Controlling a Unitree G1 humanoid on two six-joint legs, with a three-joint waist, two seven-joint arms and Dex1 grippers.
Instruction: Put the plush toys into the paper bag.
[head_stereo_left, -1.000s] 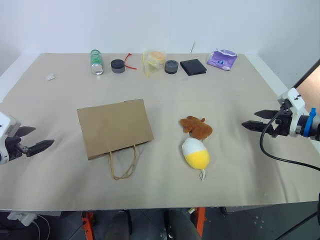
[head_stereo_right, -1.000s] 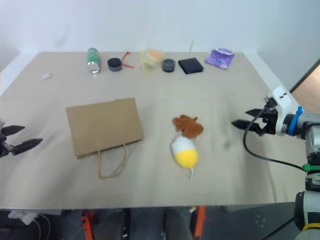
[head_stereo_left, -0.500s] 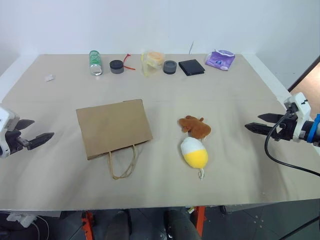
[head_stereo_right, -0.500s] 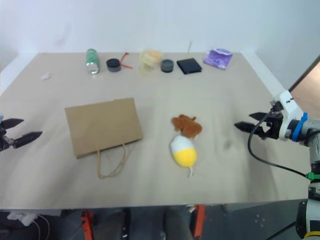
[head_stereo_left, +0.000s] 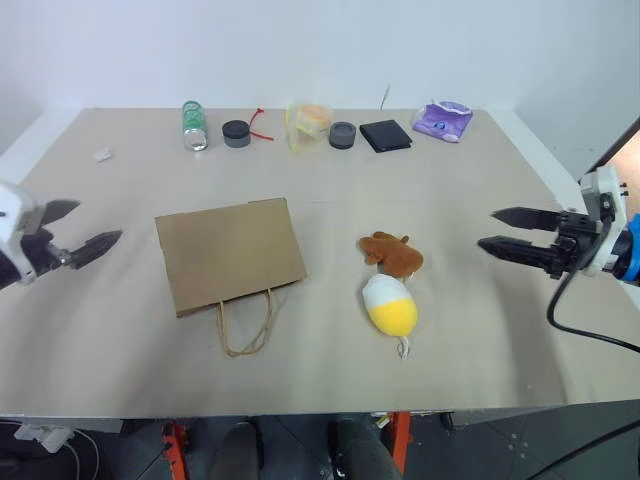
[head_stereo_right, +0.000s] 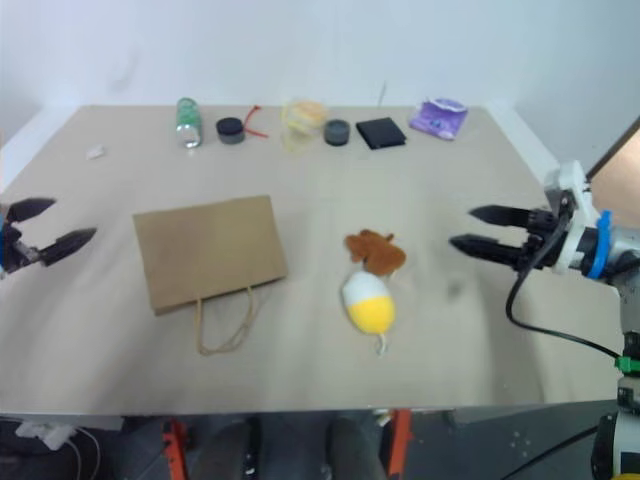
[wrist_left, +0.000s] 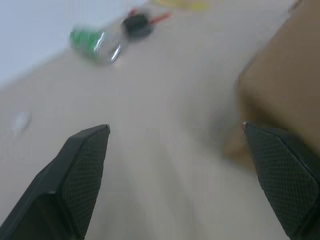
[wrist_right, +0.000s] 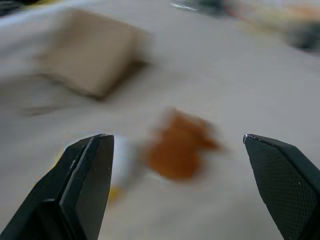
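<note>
Both the left gripper (head_stereo_left: 82, 228) and right gripper (head_stereo_left: 507, 231) are wide open and empty. The paper bag (head_stereo_left: 229, 254), centre-left, lies flat, so the grippers could push it away.

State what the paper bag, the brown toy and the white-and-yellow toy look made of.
Paper bag: matte brown kraft paper, lying flat with crisp edges; its loop handles look like twisted paper cord.
Brown toy: plush fabric, fuzzy and dull, with a ragged outline.
White-and-yellow toy: soft, smooth-napped plush, probably stuffed, rounded with no shine; a thin cord trails from it.
</note>
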